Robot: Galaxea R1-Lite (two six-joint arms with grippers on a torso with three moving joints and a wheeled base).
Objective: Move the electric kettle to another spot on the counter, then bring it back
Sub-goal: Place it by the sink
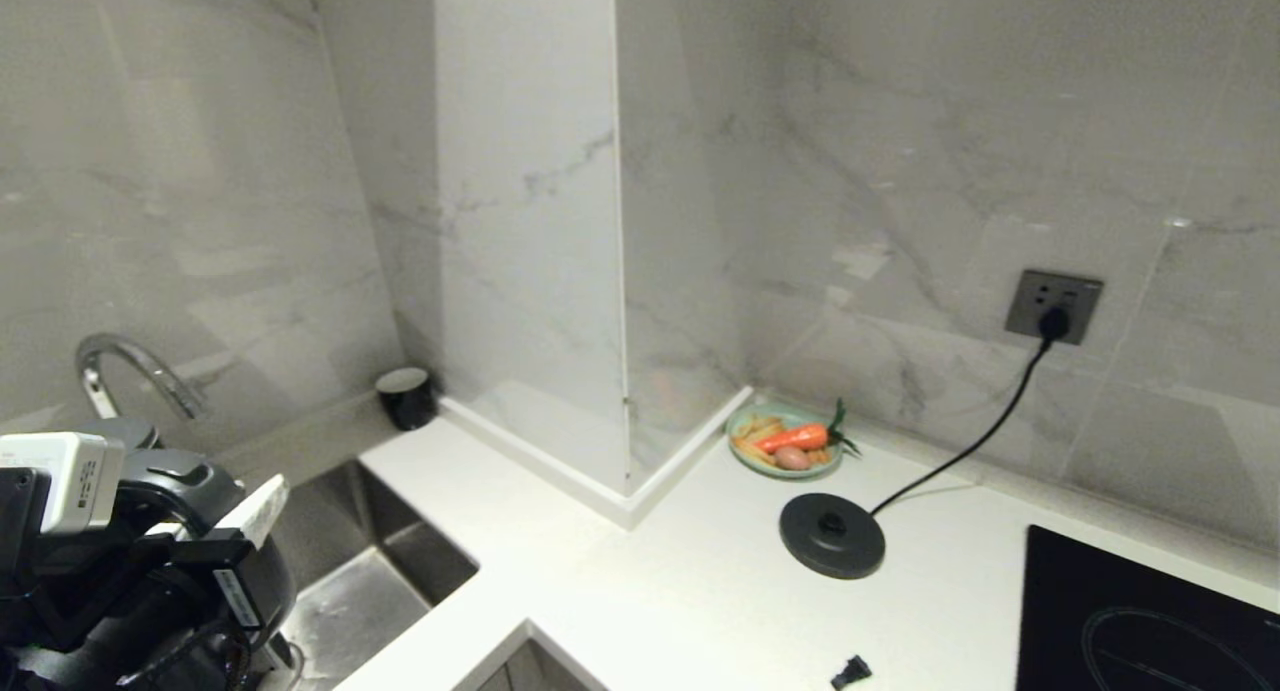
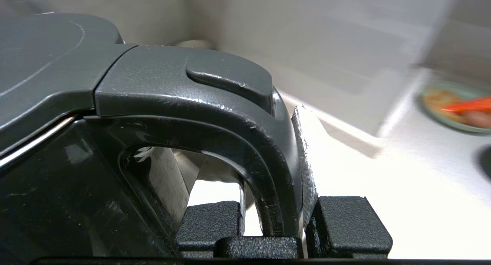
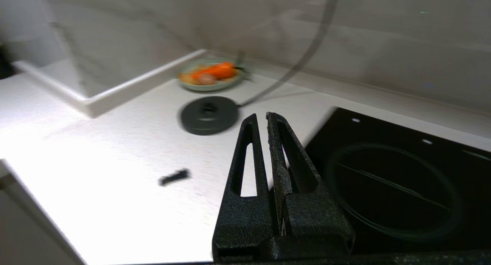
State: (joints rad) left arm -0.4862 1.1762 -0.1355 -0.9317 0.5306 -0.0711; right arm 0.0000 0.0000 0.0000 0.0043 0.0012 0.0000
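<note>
White speckled counter (image 1: 600,571) wraps around a steel sink (image 1: 380,581) beneath marble walls. Nearest, at the far left over the sink side, the electric kettle (image 1: 190,571) is held by the left gripper (image 2: 282,219), whose fingers are clamped on the upright limb of the loop handle (image 2: 268,153). The right gripper (image 3: 264,123) is seen pressed shut and empty above the counter. Farther right, well apart from the kettle, the round base disc (image 1: 832,536) lies bare; the return is judged to run rightward toward it.
</note>
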